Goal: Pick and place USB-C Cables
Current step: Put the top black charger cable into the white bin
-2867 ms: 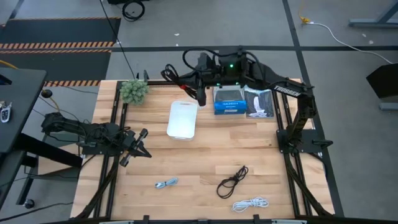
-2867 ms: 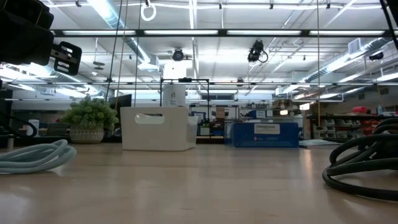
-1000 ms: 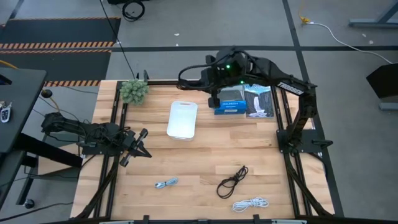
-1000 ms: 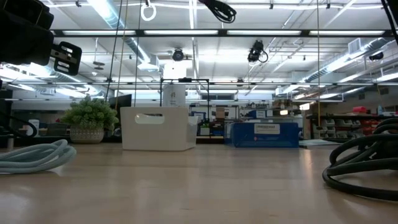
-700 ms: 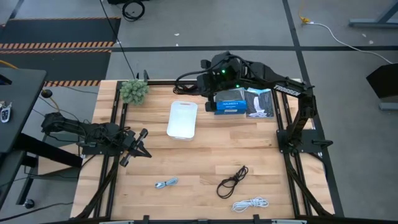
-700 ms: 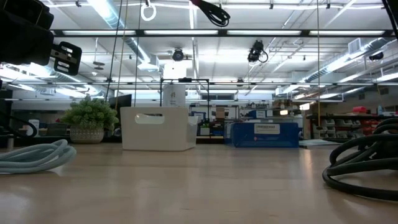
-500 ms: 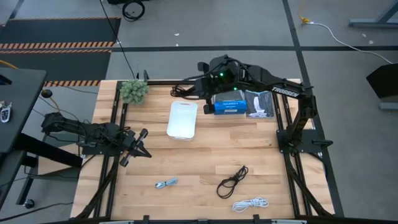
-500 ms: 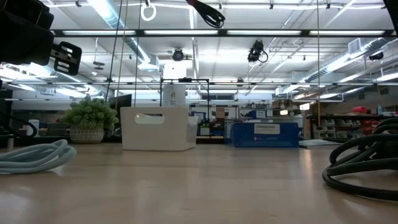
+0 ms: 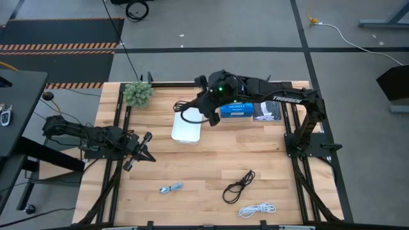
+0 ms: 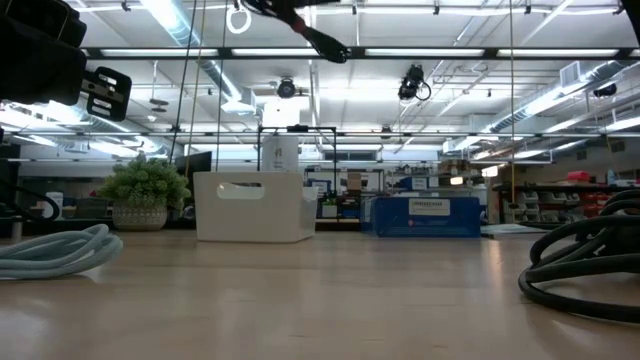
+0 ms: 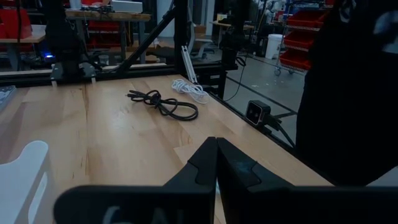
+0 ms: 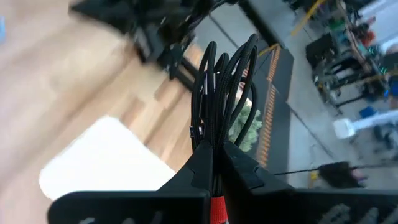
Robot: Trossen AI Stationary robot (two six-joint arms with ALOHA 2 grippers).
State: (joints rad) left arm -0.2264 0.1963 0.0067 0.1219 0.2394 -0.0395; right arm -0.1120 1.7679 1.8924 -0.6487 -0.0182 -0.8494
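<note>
My right gripper is raised over the far end of the white bin and is shut on the black cable with red ends. The right wrist view shows that cable's loops sticking out past the fingertips, with the bin below. In the low view the cable hangs high above the bin. The pale blue cable, the black cable and the white cable lie flat on the near part of the table. My left gripper waits at the left edge, shut. My right gripper pinches the bundled black cable between its two fingers, close to the red end. The black loops reach out beyond the fingertips. The bundle is lifted clear, above the bin.
A blue box and a clear packet lie at the far right, right of the bin. A small plant stands at the far left corner. Dark frame rails run along the table's sides. Bare wood lies between the bin and the cables.
My right arm has come down, with little move sideways, carrying the black cable with red ends. The cable now hangs over the bin's far end. My left arm has kept still.
</note>
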